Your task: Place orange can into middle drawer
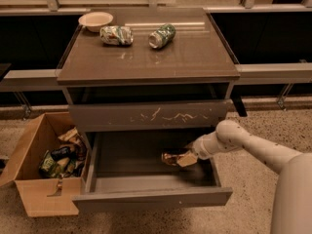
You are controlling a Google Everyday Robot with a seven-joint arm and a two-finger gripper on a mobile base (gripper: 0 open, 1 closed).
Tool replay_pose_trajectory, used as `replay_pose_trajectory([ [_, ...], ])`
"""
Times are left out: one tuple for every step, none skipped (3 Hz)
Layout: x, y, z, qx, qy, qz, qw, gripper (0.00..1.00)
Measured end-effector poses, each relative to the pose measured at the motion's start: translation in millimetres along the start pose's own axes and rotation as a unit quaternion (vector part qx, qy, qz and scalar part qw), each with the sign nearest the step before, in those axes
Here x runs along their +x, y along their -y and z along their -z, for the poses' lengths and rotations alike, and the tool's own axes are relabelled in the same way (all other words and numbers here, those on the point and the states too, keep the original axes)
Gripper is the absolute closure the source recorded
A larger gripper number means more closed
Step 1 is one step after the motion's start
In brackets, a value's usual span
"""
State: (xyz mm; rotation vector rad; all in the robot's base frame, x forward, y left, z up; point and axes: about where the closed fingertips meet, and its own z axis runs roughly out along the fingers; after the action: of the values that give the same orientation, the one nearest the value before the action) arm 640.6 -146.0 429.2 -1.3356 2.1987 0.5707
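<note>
The orange can (170,158) lies on its side inside the open middle drawer (151,198), at the right of its floor. My gripper (184,158) reaches in from the right over the drawer's side wall and is opening at the orange can, its tan fingers (188,160) around the can's right end. The white arm (253,147) runs off to the lower right. The drawer's plain grey front faces me at the bottom.
A scratched grey drawer front (148,116) sits shut above the open drawer. On the cabinet top lie a white-and-green can (116,35), a green can (162,35) and a pale bowl (95,20). A cardboard box (39,172) of rubbish stands on the floor at left.
</note>
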Motion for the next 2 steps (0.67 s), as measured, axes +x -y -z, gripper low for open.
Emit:
replay_pose_trajectory([
  [-1.9,-1.9,-13.6,-0.011,-0.005,0.005,0.9999,0.39],
  [-2.5,-2.4,-15.9,-0.012,-0.005,0.007,0.9999,0.15],
])
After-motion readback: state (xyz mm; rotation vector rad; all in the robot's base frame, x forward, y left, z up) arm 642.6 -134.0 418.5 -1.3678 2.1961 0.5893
